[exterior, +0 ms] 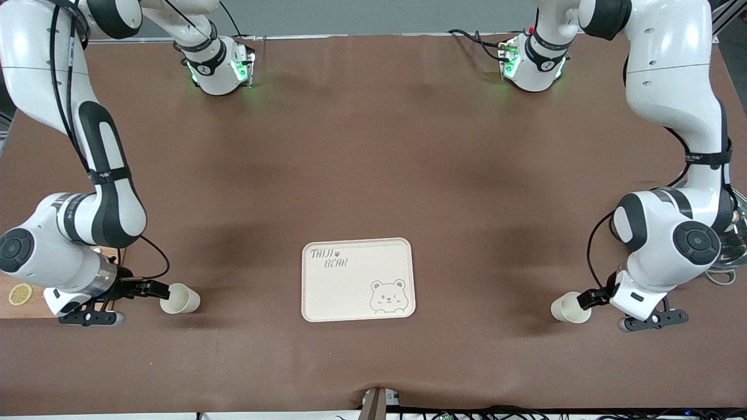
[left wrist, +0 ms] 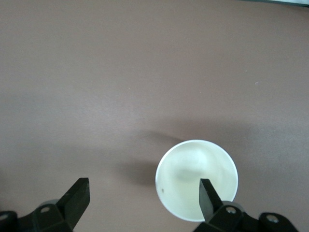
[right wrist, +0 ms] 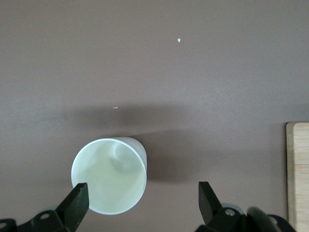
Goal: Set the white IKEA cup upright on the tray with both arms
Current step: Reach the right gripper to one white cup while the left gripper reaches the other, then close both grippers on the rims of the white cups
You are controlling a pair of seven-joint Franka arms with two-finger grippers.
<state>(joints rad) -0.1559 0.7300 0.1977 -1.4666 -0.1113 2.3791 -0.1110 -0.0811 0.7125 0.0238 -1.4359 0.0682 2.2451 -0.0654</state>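
Two white cups stand upright on the brown table, mouths up. One cup (exterior: 180,298) is toward the right arm's end, just ahead of my open right gripper (exterior: 153,288). In the right wrist view this cup (right wrist: 109,176) sits off-centre by one fingertip (right wrist: 77,199) of the right gripper (right wrist: 142,200). The other cup (exterior: 571,307) stands ahead of my open left gripper (exterior: 588,299). In the left wrist view it (left wrist: 196,180) is partly covered by one fingertip (left wrist: 208,195) of the left gripper (left wrist: 143,198). The cream tray (exterior: 350,297) lies empty between the two cups.
A wooden cutting board (exterior: 17,300) with a lemon slice (exterior: 20,293) lies under the right arm at the table's edge; its corner shows in the right wrist view (right wrist: 298,174). A glass lid (exterior: 732,245) sits by the left arm's elbow.
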